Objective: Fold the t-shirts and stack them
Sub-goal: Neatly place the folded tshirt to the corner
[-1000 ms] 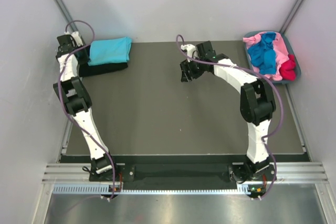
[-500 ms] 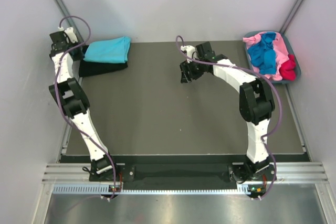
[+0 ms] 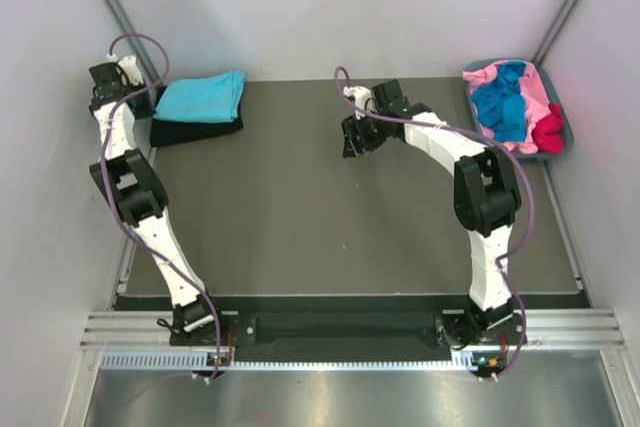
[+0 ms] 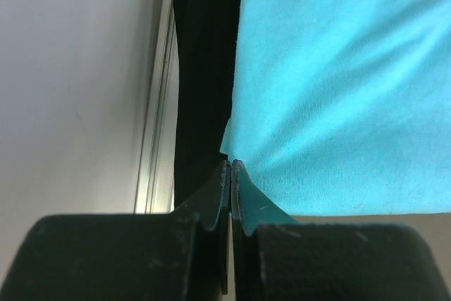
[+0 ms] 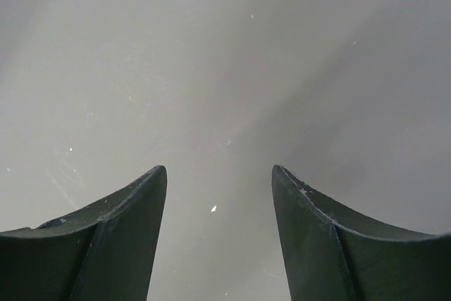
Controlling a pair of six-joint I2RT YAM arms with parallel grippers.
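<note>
The light turquoise t-shirt (image 3: 203,97) is lying folded on top of the black t-shirt (image 3: 195,130) at the far left corner of the table (image 3: 300,207). The left end effector (image 4: 230,164) is pressing tight shut on a corner of the turquoise t-shirt. The right end effector (image 5: 218,177) is hanging partly open over bare table, holding nothing.

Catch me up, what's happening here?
A folded turquoise t-shirt lies on a folded black t-shirt at the far-left corner of the table. The left gripper is shut at their left edge, holding the turquoise t-shirt's corner. The right gripper is open above bare table. A pink shirt, blue shirt and red shirt wait crumpled in the tub.
</note>
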